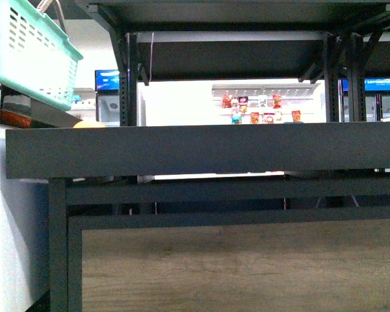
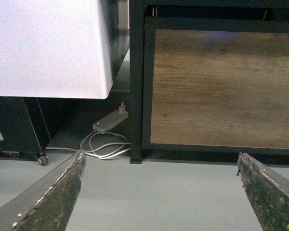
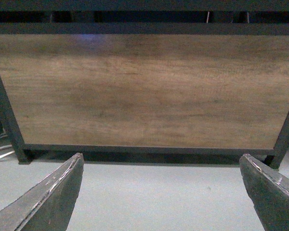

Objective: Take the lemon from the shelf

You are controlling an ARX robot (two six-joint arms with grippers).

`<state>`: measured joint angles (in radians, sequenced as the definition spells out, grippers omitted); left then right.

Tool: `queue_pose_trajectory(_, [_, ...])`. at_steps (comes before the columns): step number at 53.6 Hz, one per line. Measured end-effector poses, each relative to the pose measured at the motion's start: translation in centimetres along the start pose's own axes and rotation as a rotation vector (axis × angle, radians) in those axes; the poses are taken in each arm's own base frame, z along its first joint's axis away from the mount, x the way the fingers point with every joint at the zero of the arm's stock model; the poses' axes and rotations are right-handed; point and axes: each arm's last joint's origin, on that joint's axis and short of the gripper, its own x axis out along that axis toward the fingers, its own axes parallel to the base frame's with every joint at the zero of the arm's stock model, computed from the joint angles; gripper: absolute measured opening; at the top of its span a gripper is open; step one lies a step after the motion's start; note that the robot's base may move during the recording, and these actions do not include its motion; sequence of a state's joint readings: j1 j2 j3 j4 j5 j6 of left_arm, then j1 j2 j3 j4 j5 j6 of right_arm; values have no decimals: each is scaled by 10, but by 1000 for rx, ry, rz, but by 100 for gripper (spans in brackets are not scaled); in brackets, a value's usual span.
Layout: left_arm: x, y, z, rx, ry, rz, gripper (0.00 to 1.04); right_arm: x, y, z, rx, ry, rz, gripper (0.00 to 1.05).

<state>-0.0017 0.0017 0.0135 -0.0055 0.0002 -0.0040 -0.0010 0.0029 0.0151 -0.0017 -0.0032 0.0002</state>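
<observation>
- Behind the thick front beam of the shelf (image 1: 201, 151), toward its left end, a yellow sliver (image 1: 90, 123) peeks up (possibly the lemon, though too little shows to be sure). The beam hides the rest because the front camera sits low.
- Left fingers (image 2: 58, 197) are spread wide and hold nothing. They aim down at the floor (image 2: 159, 192) by the shelf's corner post, near a power strip (image 2: 110, 122).
- Right fingers (image 3: 48, 199) are likewise spread and empty, facing the wood panel (image 3: 144, 91) below the tray.
- Both arms hang well below the fruit, so I judge the reach has not begun; lifting over the beam comes first.
</observation>
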Motion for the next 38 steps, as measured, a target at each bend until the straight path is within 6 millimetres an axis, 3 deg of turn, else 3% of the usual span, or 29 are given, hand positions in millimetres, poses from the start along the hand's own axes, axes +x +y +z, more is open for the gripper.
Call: queue_pose_trajectory(38, [0,0,0,0,-1,0,97,0,0,0,0,0,0,97])
